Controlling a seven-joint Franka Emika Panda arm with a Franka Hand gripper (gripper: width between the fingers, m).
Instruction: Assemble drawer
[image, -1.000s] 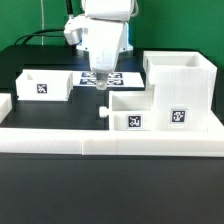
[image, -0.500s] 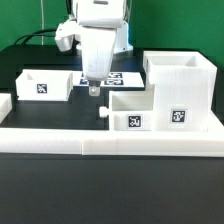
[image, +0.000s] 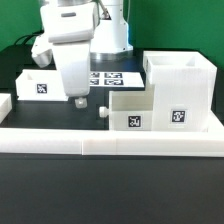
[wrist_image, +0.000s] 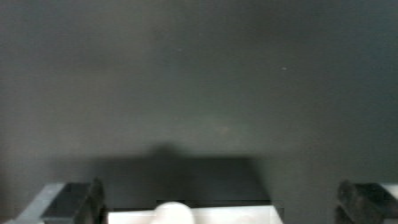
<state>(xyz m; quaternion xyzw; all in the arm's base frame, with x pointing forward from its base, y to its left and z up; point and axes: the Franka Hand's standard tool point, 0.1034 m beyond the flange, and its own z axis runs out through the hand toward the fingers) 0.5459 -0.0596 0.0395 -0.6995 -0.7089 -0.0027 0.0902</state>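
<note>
The claw (image: 78, 101) hangs low over the black worktop (image: 60, 115), its two dark fingers (wrist_image: 71, 205) spread wide and holding nothing. Just beside it, toward the exterior view's right, sits a small white plastic open-top tray (image: 130, 112) with a round knob (image: 103, 113). This tray stands right up against the tall white boxy case (image: 180, 88) near the worktop's right edge. A second white tray (image: 45, 85) sits by the left edge.

The exterior view sits just outside the worktop (image: 50, 115) edge lined by the white rail (image: 110, 141). It is raised slightly and faces across to the opposite edge at middle distance. The wrist view rides behind the gripper (image: 78, 101), very close, looking down at the dark surface. Both views share that bare patch and apparently the knob (image: 103, 112) of the small tray (image: 130, 104).
</note>
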